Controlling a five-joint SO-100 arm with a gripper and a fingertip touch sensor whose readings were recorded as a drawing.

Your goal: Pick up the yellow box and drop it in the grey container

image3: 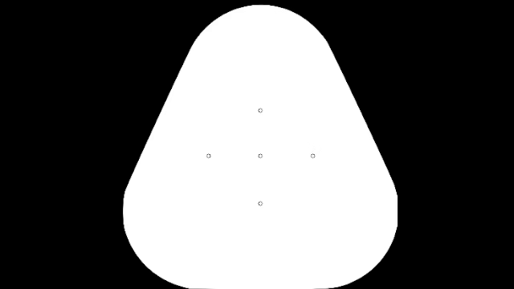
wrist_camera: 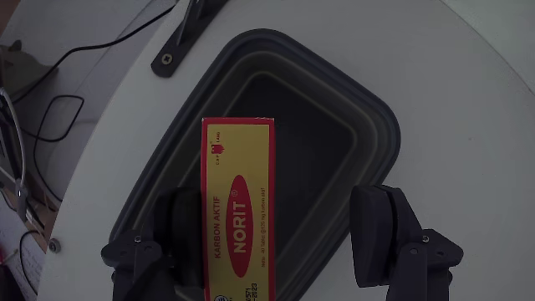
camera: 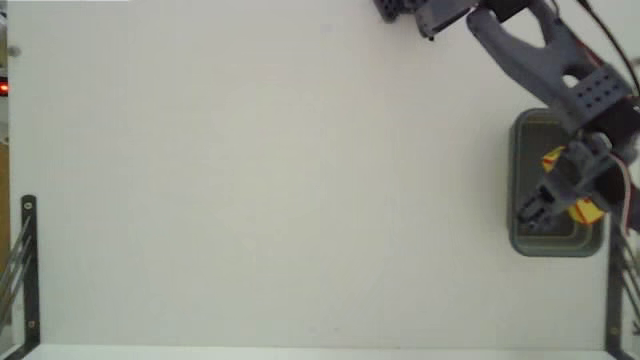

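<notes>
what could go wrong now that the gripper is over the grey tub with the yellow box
1. In the wrist view the gripper stands wide open, and the yellow box touches only the left finger. It may already be slipping and could fall tilted.
2. The box lies toward the left side of the grey tub, already landed inside it.
3. In the fixed view the tub sits near the table edge; a low arm could nudge it.

White table [camera: 250,180] fills the fixed view, evenly lit. Black metal brackets at lower left [camera: 30,270] and lower right [camera: 614,290] edges. Small red light [camera: 4,88] at the left edge. Wrist view: black cables [wrist_camera: 58,109] off the table edge at left, another bracket [wrist_camera: 188,33] at top.
</notes>
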